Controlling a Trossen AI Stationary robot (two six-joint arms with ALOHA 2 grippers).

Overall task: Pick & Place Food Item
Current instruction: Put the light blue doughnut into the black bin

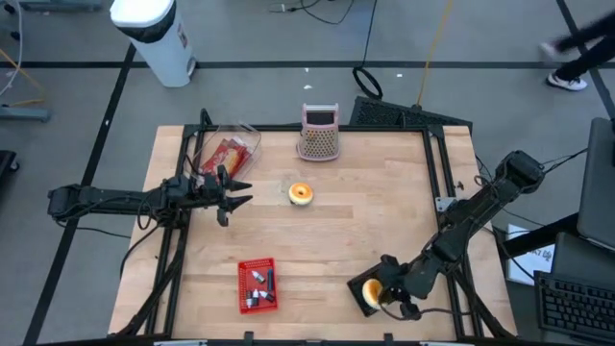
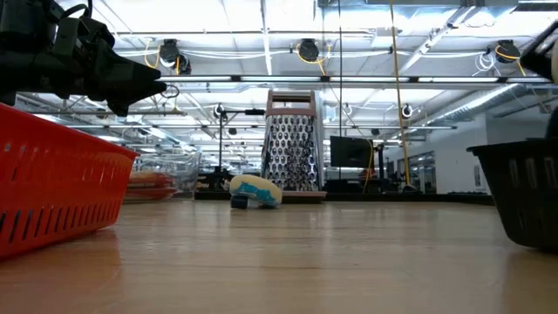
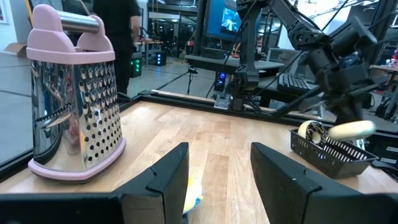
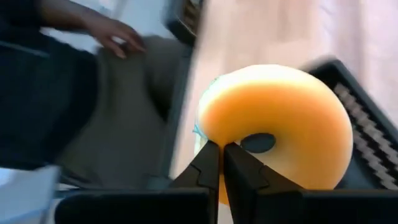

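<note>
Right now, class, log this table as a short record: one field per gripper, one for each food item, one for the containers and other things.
left gripper: open, hovering beside the clear box, holding nothing
right gripper: shut on the donut, above the black basket
second food item: lying mid-table, in front of the grater
red basket: near front edge, small items inside
person's hand: beyond the table edge

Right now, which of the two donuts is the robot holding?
The orange donut over the black basket, pinched in the right gripper. The other donut lies loose mid-table, ahead of the open left gripper.
</note>
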